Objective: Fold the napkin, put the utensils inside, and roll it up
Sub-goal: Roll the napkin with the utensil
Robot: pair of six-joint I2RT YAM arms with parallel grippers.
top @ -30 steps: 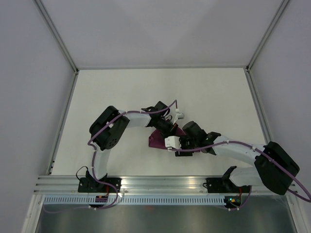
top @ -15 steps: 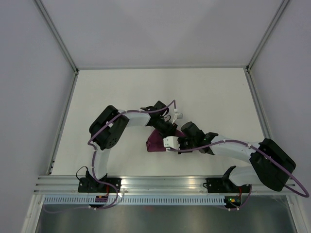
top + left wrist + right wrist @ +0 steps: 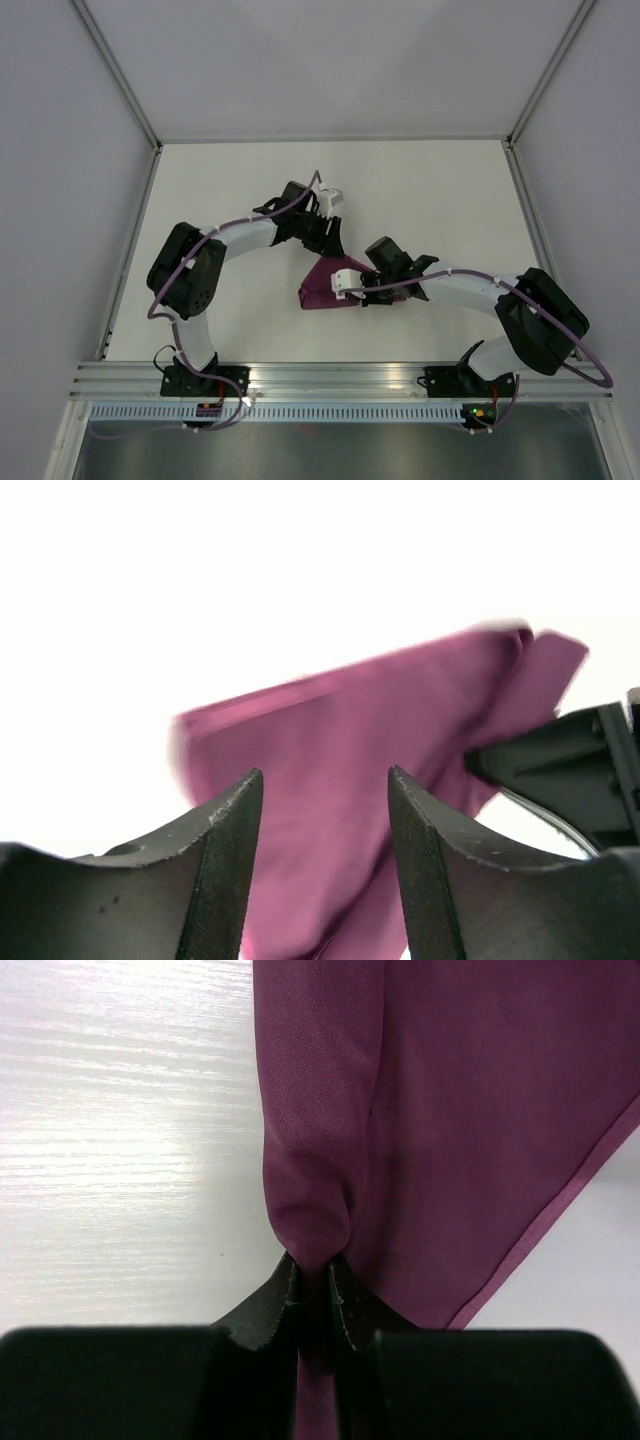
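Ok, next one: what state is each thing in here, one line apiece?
napkin, folded over into a rough triangle, lying on the table, one fold bunched up and pinched
right gripper, shut on that fold of the napkin
left gripper, open, nothing between its fingers
utensils, not visible in any view

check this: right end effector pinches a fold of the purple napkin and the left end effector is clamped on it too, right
Half right. The right end effector pinches a fold of the napkin, but the left end effector is open, holding nothing, as the left wrist view shows.
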